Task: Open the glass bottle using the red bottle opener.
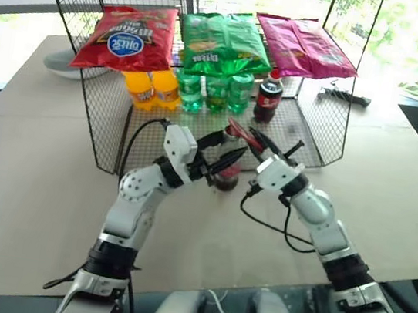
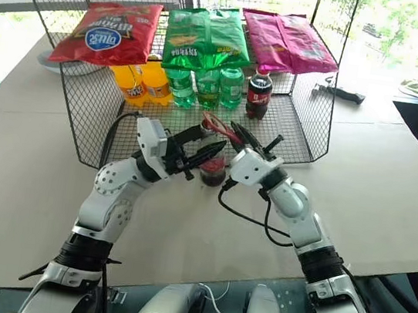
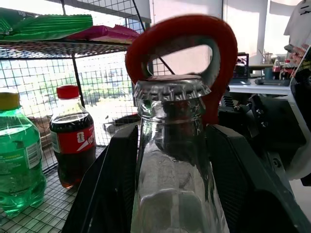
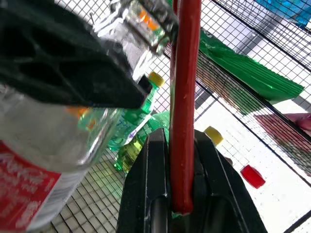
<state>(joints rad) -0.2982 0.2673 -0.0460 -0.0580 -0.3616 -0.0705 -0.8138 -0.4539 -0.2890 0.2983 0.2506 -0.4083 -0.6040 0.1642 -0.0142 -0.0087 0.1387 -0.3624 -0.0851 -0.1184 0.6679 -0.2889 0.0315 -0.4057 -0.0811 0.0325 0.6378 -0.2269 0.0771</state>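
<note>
The glass bottle stands upright on the table just in front of the wire basket. My left gripper is shut on the glass bottle, one black finger on each side of the neck. A crimped crown cap sits on the mouth. My right gripper is shut on the handle of the red bottle opener. The opener's ring head arches over and behind the cap, right against its far edge. Whether the ring hooks the cap's rim I cannot tell.
Behind the bottle is a black wire basket with chip bags on top and orange bottles, green bottles and a plastic cola bottle inside. A dark tool lies at the far right.
</note>
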